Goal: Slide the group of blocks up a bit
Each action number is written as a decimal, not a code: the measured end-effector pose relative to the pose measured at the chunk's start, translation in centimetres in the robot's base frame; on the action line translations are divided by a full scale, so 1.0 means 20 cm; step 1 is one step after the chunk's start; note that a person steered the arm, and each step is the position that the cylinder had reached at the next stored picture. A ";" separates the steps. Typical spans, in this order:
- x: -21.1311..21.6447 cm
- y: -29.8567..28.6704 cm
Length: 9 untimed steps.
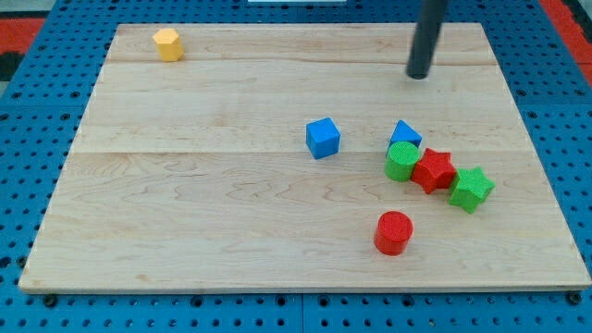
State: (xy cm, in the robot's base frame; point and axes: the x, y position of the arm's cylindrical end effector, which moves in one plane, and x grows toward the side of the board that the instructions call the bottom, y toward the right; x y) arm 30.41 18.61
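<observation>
A tight group of blocks sits right of the board's middle: a blue block, partly hidden behind a green cylinder, a red star-shaped block and a green star-shaped block. A blue cube stands apart to their left. A red cylinder lies below the group. My tip is above the group, near the view's top, touching no block.
A yellow block sits at the board's top left corner. The wooden board lies on a blue pegboard surface that surrounds it on all sides.
</observation>
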 end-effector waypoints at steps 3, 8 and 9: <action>0.00 0.07; 1.16 0.29; 1.16 0.16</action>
State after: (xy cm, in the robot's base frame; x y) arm 53.69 21.90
